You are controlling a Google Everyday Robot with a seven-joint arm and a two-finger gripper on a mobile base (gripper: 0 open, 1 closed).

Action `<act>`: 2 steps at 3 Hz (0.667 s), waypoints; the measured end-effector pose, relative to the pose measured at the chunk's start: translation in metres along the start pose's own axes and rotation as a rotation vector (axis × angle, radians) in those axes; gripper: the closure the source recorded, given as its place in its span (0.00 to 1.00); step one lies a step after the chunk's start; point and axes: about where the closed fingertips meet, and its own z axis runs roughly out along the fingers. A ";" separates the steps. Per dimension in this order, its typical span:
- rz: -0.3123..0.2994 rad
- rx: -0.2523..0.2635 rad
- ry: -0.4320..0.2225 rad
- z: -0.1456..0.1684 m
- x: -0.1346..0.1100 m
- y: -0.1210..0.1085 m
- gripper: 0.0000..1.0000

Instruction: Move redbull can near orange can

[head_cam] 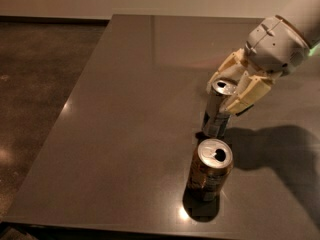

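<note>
Near the front edge of the worktop (120, 134), right of centre, the orange can (209, 171) stands upright. Just behind it the redbull can (216, 115) is upright, clasped near its top by the closed gripper (231, 90). Risk: if it were tilted on release, the slim can would likely topple, perhaps striking the orange can.

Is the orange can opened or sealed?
Opened: the orange can has a dark lid hole. Behind it, the tool grips the redbull can.

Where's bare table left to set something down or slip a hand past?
Free: the table left of both cans, and the far strip behind the hand. Crowded: front right, where the hand grips the redbull can just behind the orange can.
</note>
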 end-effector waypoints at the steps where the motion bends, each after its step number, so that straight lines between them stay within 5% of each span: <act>1: 0.003 -0.007 0.000 0.000 0.002 0.012 1.00; 2: -0.003 -0.018 -0.004 0.002 0.003 0.024 1.00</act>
